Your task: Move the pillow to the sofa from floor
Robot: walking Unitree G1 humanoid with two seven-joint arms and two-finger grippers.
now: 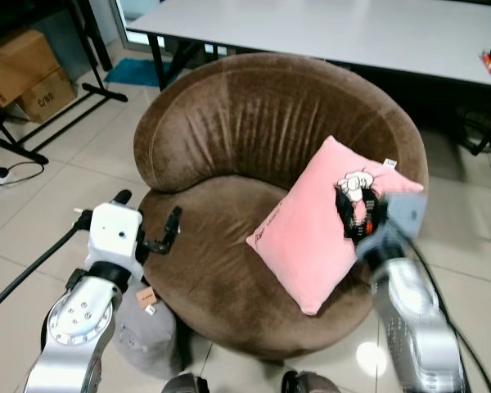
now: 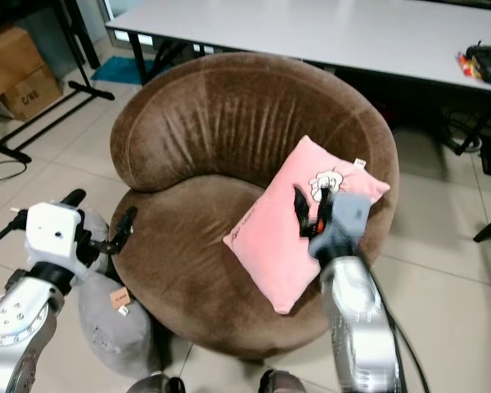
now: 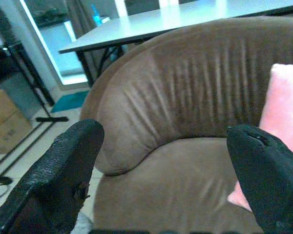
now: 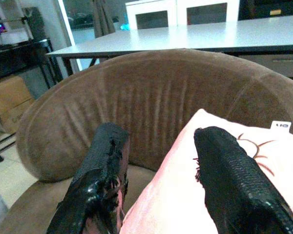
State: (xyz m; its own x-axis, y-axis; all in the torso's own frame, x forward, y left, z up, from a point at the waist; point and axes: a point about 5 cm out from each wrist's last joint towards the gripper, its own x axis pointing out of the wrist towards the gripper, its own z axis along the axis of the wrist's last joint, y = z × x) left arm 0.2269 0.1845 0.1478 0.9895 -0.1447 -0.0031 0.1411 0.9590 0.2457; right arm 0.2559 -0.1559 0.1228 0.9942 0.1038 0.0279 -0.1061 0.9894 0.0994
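A pink pillow with a cartoon print leans on the right side of the round brown sofa, resting on the seat and against the backrest. My right gripper hovers at the pillow's upper right part, open, with its black fingers spread just over the pink fabric. My left gripper is open at the sofa's left edge, holding nothing. In the left wrist view the sofa backrest is ahead, with the pillow's edge beside it.
A grey cushion with a tag lies on the tiled floor under my left arm, against the sofa. A long white table stands behind the sofa. Cardboard boxes and black stand legs are at the far left.
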